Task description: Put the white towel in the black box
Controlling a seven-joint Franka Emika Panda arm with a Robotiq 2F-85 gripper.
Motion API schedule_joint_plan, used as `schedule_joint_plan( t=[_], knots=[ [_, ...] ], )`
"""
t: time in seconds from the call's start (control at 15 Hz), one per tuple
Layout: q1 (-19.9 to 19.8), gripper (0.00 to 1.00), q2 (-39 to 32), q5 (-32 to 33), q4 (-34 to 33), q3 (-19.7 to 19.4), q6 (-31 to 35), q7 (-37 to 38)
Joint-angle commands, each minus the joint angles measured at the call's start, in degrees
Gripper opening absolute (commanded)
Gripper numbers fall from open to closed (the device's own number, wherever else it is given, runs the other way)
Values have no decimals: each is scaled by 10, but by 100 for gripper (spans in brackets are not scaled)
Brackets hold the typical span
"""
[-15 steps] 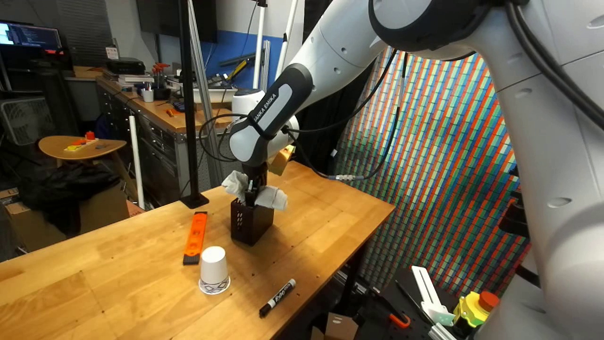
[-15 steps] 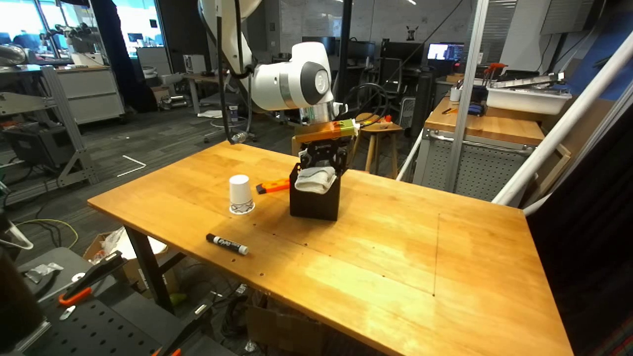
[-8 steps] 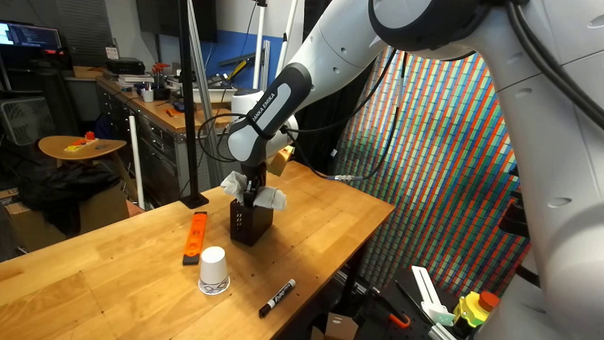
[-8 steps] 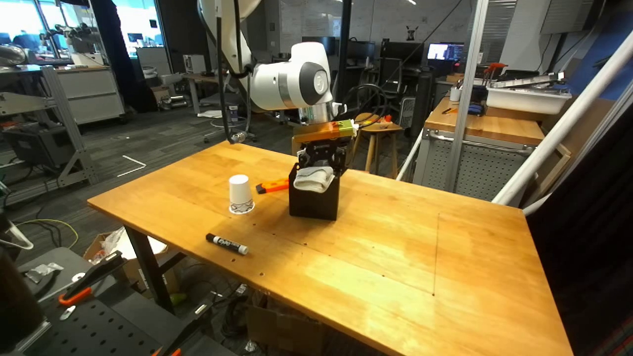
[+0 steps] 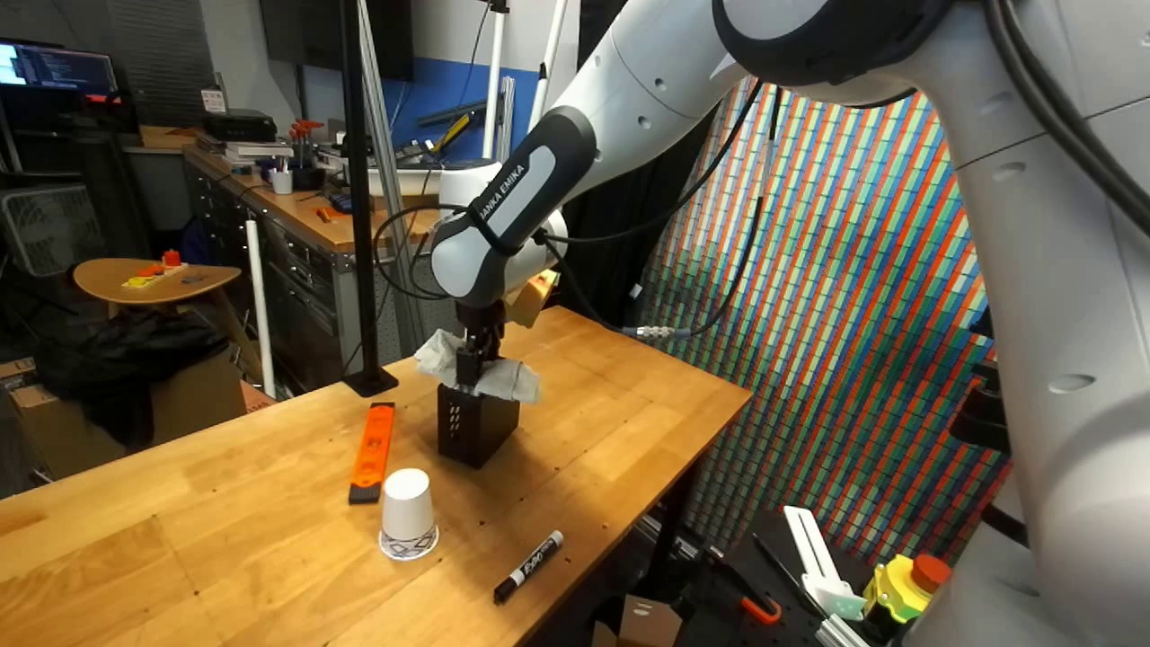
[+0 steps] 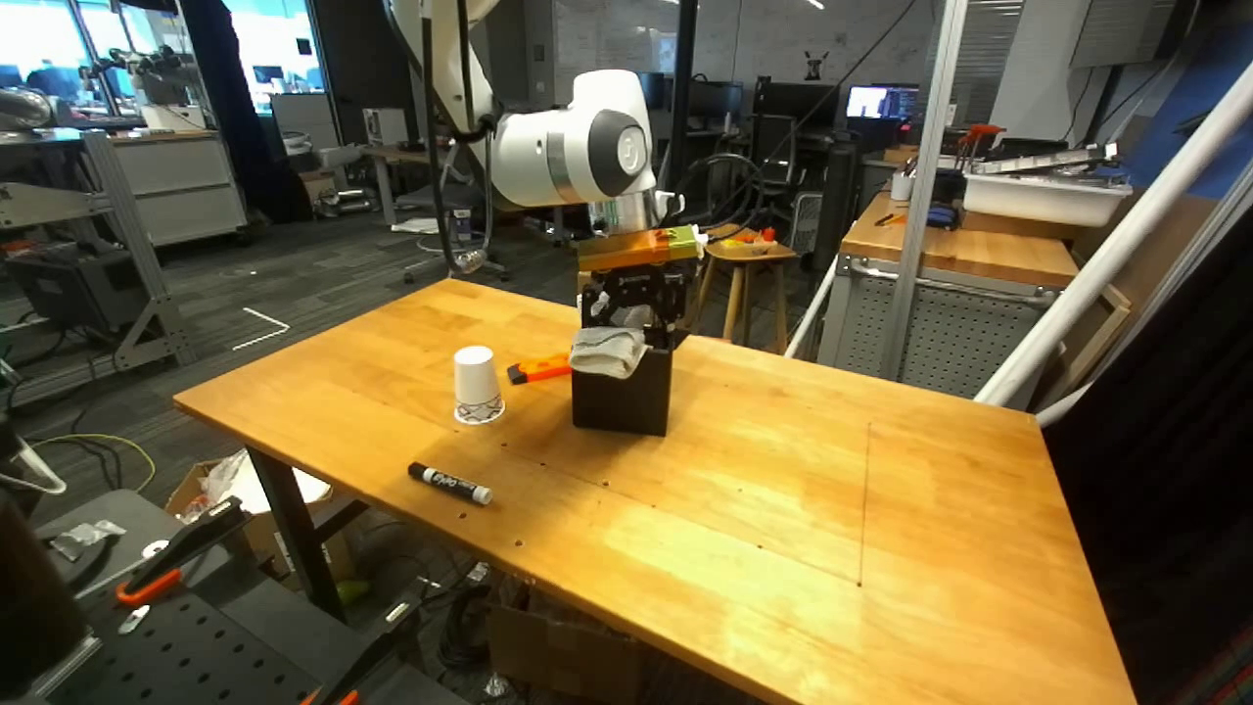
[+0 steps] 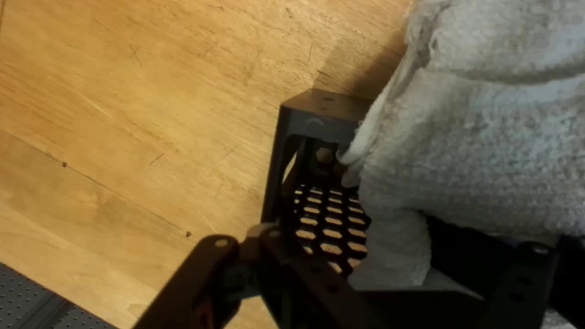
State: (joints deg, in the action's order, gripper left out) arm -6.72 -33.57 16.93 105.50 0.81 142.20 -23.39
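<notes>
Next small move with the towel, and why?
Probably nudge the towel down into the box. The jaws stand open, the towel juts past the box's edge in both exterior views, and the wrist view shows uncovered space inside.

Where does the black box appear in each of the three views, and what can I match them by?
In an exterior view: the black box is left of centre, in the lower half.
In an exterior view: the black box is at mid-width, mostly below mid-height.
Wrist view: the black box is near the centre, partly hidden.
Shared landmark: the white towel, at the box's top in both exterior views; in the wrist view the white towel covers the box's right part.
</notes>
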Motion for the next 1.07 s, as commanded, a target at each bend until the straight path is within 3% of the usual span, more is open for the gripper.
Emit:
schedule_joint_plan(
  t=[0.0, 0.4, 0.47, 0.6, 1.0],
  knots=[
    [5, 99, 54, 3, 24, -7, -1, -10],
    [12, 100, 106, 17, 22, -16, -7, -7],
    [15, 76, 110, 21, 25, -16, -6, -5],
    [16, 75, 115, 22, 33, -15, -3, -7],
    [23, 28, 108, 28, 70, -14, 0, -5]
  ],
)
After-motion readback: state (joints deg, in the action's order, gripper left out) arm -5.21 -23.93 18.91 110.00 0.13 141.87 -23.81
